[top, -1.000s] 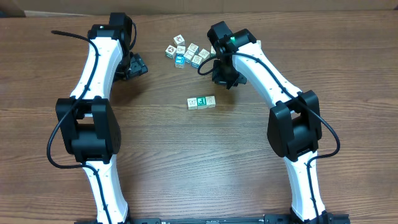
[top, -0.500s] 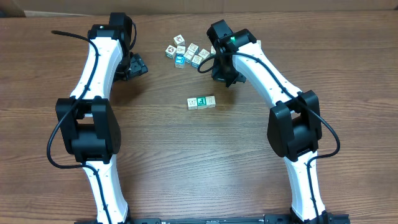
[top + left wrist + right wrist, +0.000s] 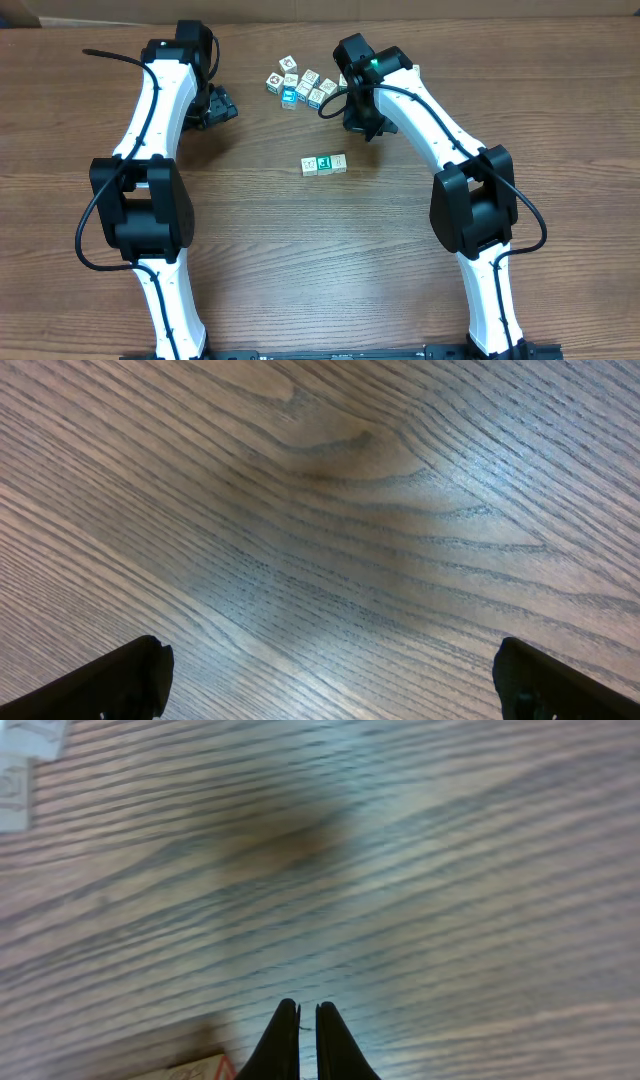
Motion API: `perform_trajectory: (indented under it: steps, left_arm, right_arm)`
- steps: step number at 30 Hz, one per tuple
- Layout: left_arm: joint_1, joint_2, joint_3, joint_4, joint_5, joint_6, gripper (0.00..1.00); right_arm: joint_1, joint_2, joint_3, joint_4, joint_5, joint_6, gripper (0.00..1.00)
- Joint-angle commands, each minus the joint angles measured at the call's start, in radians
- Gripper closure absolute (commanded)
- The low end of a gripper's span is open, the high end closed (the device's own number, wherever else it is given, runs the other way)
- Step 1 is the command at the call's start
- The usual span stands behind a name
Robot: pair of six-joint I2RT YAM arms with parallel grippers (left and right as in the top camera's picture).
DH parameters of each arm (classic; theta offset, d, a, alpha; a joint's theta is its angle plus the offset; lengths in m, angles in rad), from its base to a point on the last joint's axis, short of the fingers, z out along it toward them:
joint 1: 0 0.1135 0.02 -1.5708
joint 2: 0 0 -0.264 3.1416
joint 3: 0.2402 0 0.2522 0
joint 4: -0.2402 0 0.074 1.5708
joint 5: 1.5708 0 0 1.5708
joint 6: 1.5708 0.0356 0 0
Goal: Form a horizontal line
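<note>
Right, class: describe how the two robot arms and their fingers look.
The left arm and right arm match: slim white links joined by bulky black joint housings, with a black cable looping outside each elbow. A green light glows near the right wrist. The fingers are black: the right's narrow and tapering, the left's rounded and blocky.

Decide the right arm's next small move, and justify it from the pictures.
Probably open the right gripper and shift toward the cube cluster: it is shut on nothing over the bare table, and the short row looks unfinished.
</note>
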Motion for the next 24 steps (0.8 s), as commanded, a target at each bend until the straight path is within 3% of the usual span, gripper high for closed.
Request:
perform_trajectory:
  steps: [1, 24]
  left_arm:
    - [-0.004, -0.021, 0.021, -0.002, -0.010, 0.004, 0.00]
    - [-0.004, -0.021, 0.021, -0.002, -0.010, 0.005, 0.00]
  right_arm:
    - [-0.003, -0.019, 0.005, 0.013, -0.105, -0.116, 0.96]
    - [0.005, -0.019, 0.005, 0.042, -0.233, -0.140, 0.96]
